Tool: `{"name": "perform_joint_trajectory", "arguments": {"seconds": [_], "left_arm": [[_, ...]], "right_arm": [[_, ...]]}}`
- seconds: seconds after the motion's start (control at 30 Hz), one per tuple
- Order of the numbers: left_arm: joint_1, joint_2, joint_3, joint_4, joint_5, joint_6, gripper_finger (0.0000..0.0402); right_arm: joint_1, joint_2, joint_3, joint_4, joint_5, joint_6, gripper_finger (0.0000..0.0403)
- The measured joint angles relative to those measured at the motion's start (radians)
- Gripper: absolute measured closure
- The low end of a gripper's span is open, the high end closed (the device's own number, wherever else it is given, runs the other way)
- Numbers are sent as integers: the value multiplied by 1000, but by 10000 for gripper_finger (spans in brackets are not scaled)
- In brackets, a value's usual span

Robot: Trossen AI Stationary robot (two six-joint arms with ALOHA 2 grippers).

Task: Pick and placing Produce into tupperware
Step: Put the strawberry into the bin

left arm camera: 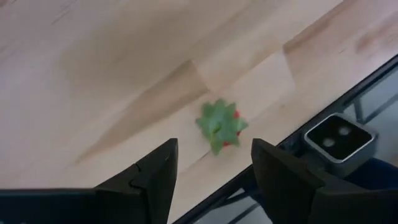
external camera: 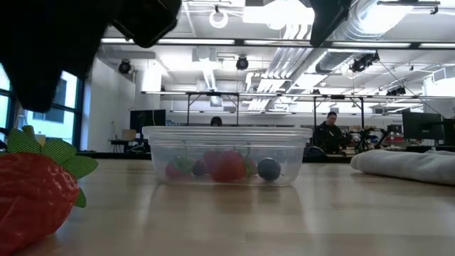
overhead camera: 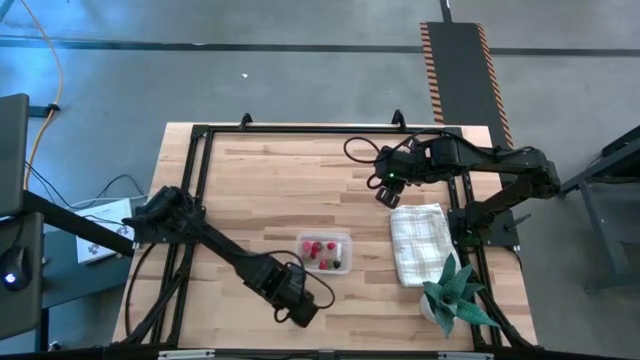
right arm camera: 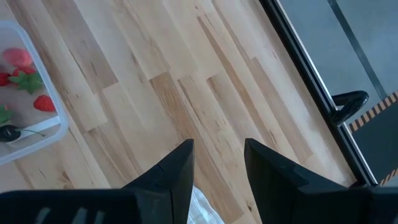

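My left gripper hangs over the near edge of the table, fingers spread apart with nothing between them. From its wrist camera I see one strawberry lying on the wood just ahead of the fingertips, green top up, with a bit of red showing under the leaves. It lies in line with the gap between the fingers, apart from them. The same berry fills the low view's corner, standing alone on the wood, well apart from the container.

The container sits mid-table, between my left gripper and the folded cloth. It already holds several red berries, a pinkish one and a dark round one.

The strawberry lies close to the table's near edge. The black frame rail runs just beside it, and a small camera block is mounted on that rail nearby. On the berry's other side the wood is open.

My right gripper waits over the far right part of the table, beyond the cloth, fingers parted and holding nothing. A spiky green plant stands at the near right corner, touching the cloth's near end.
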Motion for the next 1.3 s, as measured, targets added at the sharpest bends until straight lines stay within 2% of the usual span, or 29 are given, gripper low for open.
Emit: {"name": "perform_joint_trajectory", "arguments": {"seconds": [0.53, 0.83, 1.07, 1.3], "left_arm": [[0, 18, 0, 42, 4, 1, 208], [-3, 19, 0, -32, -15, 63, 209], [-8, 75, 0, 83, 42, 82, 209], [-9, 85, -1, 100, 36, 72, 209]], "right_arm": [[0, 0, 0, 0, 0, -4, 269], [0, 0, 0, 0, 0, -11, 269], [0, 0, 0, 0, 0, -11, 269], [0, 0, 0, -1, -1, -11, 269]]}}
